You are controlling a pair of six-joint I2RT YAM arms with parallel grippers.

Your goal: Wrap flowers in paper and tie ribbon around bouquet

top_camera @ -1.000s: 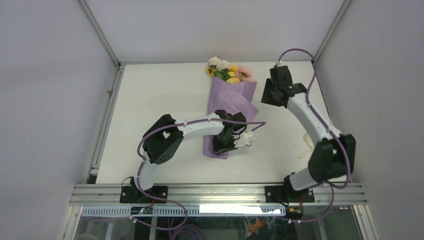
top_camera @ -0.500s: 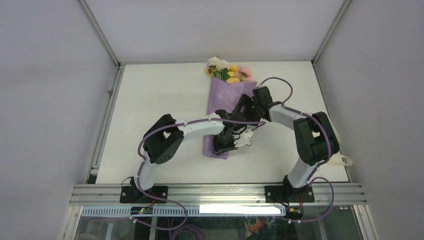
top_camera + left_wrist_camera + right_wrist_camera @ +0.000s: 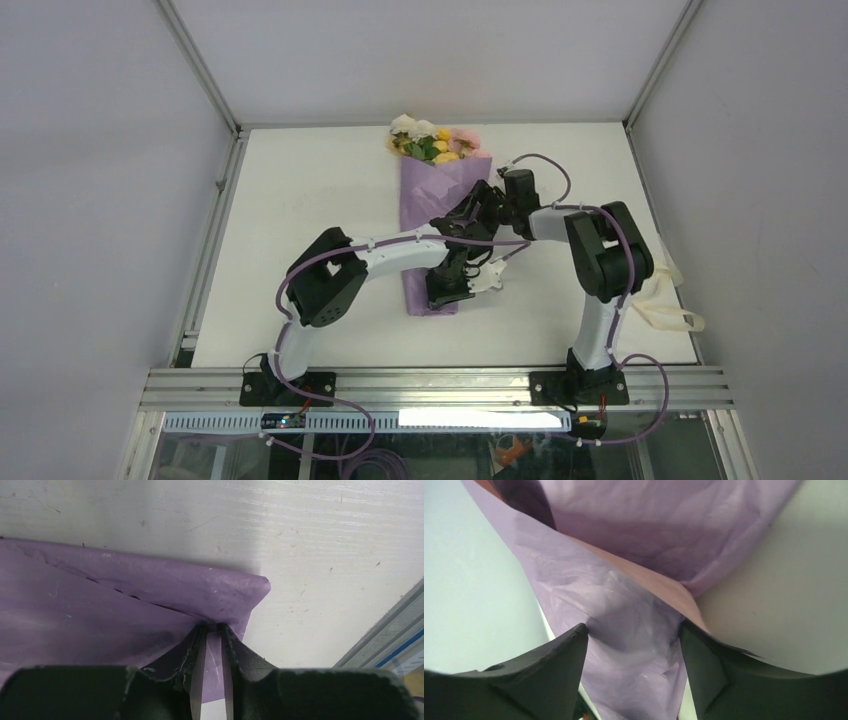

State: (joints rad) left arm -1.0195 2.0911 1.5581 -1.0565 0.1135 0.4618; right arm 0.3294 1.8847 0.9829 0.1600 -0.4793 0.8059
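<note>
On the table (image 3: 300, 250) I have flowers (image 3: 425, 140) wrapped in paper (image 3: 435, 190); left gripper (image 3: 212, 628) pinches its tail, right gripper (image 3: 634, 630) gapes astride it; ribbon (image 3: 668, 305) not yet tied.

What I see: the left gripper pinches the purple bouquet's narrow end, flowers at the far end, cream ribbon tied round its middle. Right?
The ribbon is not tied round the bouquet; it lies loose by the table's right edge, as the top external view shows. The left gripper does pinch the narrow end, flowers at the far end.
</note>
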